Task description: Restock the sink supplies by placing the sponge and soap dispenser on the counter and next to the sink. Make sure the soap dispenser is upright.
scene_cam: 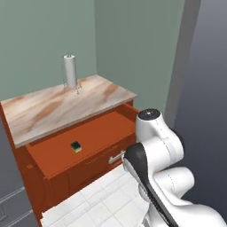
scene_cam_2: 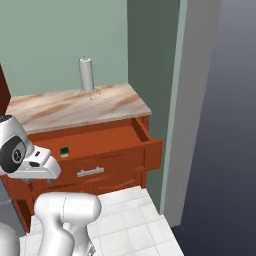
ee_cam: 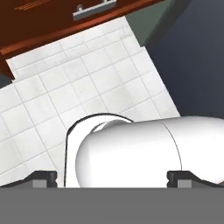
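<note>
Nearest the hand camera, the two dark fingertips [ee_cam: 43, 178] stand at the far left and far right of the lower edge, spread wide apart with nothing between them; the gripper [ee_cam: 113, 179] is open and empty. It points down at the white tiled floor [ee_cam: 87, 92], with the robot's own body directly beneath it.

Beyond the fingers, at the top of the hand view, a metal drawer handle [ee_cam: 94, 8] on a red-brown cabinet front is seen. That puts the cabinet ahead of and above the fingers, well apart from them.

Further on, in the base views, the open drawer [scene_cam: 84, 142] projects from under the counter [scene_cam: 57, 108]. The sponge [scene_cam: 76, 146] lies flat on the drawer floor, green face up, left of the drawer's middle. Judged from these views, it sits higher than the fingers and forward of them, so the coming move calls for raising the hand and swinging it over the drawer before descending. The sponge's long axis cannot be told at this size.

Farthest back, a grey-white cylinder on a wire stand [scene_cam: 70, 72] stands upright near the counter's rear corner.
</note>
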Motion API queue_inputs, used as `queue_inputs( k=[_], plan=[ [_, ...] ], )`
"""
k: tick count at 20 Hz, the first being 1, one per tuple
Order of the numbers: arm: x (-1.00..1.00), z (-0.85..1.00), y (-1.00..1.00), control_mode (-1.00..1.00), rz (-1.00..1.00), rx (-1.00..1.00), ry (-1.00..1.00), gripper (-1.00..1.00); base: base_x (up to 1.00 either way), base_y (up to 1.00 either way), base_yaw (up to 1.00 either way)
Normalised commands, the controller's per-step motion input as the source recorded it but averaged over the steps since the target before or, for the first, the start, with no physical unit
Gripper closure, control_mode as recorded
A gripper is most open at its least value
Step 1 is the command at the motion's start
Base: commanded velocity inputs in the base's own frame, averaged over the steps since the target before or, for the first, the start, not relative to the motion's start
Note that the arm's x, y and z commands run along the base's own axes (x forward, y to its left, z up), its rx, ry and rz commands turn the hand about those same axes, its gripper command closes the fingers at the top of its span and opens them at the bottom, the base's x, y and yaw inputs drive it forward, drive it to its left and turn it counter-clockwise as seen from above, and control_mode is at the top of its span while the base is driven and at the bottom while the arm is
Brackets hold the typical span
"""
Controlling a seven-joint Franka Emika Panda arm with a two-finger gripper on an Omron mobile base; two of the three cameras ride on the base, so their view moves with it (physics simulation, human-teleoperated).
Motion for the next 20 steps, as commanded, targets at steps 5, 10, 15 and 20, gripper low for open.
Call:
queue_inputs(
  k=[5,10,15,20],
  plan=[
    [0.0,0.0,0.0,1.0,0.0,0.0,0.0,-1.0,0.54,0.0,0.28],
    [0.0,0.0,0.0,1.0,0.0,0.0,0.0,-1.0,0.4,-0.06,0.27],
    [0.0,0.0,0.0,1.0,0.0,0.0,0.0,-1.0,0.57,0.0,0.29],
    [0.0,0.0,0.0,1.0,0.0,0.0,0.0,-1.0,0.54,0.0,0.25]
  ],
)
